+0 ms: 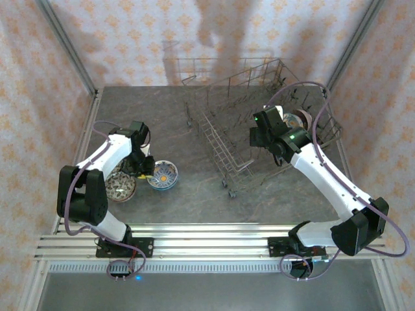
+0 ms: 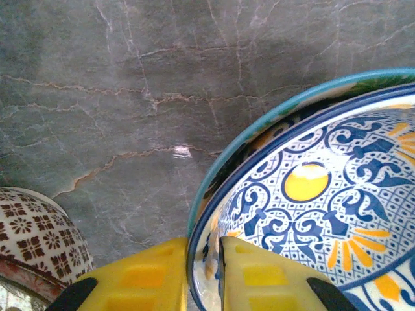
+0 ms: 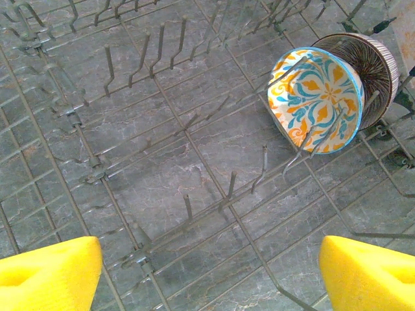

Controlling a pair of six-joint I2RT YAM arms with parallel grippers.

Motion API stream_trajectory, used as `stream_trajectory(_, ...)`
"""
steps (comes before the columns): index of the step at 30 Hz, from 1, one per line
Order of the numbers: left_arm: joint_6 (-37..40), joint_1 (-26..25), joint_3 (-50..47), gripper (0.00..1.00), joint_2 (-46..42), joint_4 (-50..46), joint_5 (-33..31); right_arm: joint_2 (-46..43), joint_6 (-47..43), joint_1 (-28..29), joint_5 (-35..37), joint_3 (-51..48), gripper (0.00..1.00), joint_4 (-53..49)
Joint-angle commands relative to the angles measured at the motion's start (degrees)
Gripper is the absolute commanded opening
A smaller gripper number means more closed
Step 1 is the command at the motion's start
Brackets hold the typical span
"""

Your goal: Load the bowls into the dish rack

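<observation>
Left wrist view: left gripper [image 2: 202,253] closing on rim of blue-white bowl [image 2: 311,194], on table left of dish rack [image 1: 217,146], red-patterned bowl [image 2: 32,243] near. Right gripper [image 3: 207,259] spread wide above rack floor; teal-orange bowl [image 3: 316,97], ribbed bowl [image 3: 379,61] stand on edge together at rack's right side.

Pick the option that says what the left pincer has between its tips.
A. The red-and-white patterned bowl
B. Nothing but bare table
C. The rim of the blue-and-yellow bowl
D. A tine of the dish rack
C: in the left wrist view the left pincer has one yellow tip outside and the other inside the rim of the blue-and-yellow bowl, about to pinch it.
</observation>
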Motion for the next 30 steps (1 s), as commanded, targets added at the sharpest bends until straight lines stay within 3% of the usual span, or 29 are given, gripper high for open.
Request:
stream_trajectory(1, -1.4, -0.42, -0.85, 0.17, -2.8, 0.12, 2.11, -0.44, 0.53, 0.36, 0.87, -0.22, 0.86, -0.13)
stream_trajectory(30, -6.69, -2.92, -3.16, 0.0, -10.3, 2.39, 3.56, -0.38, 0.44, 0.37, 0.28, 1.21, 0.86, -0.18)
